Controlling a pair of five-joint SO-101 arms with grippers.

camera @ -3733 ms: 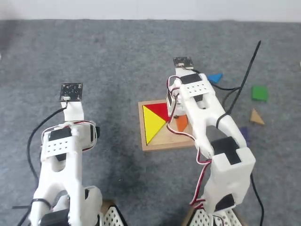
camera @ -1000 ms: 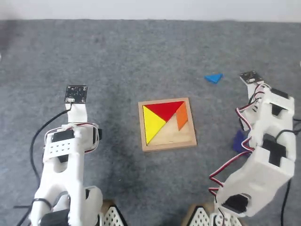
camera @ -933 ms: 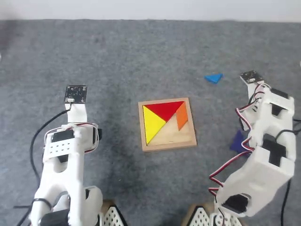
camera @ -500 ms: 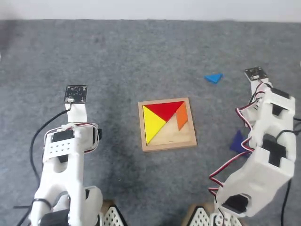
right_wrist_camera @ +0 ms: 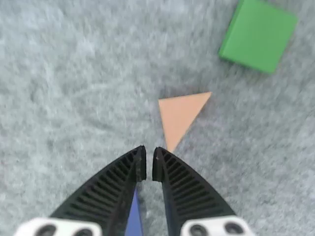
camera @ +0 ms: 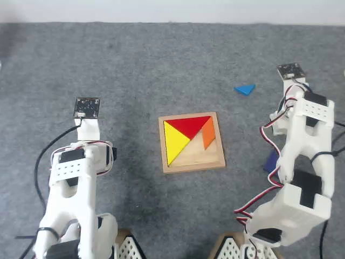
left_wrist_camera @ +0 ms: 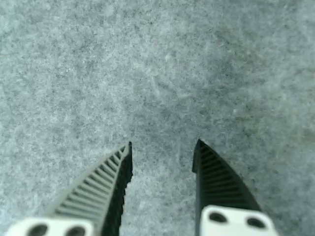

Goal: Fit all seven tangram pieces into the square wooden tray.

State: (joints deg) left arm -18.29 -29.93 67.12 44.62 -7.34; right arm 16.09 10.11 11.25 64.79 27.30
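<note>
Sitting near the middle of the grey, felt-covered tabletop, the square wooden tray has a raised pale rim. It holds three flat pieces: a red triangle along its far edge, a yellow triangle on the left arm's side, and an orange piece on the right arm's side. The near part of the tray floor is bare wood. Open felt lies all round the tray, with the left arm and right arm standing well apart from it. A light blue triangle lies beyond the tray, and a dark blue piece peeks out beside the right arm. The right claw has its ribbed black fingers almost touching and grips nothing; its tips are just short of a tan triangle, with a green square beyond. The left claw is about half open and empty over bare felt.
</note>
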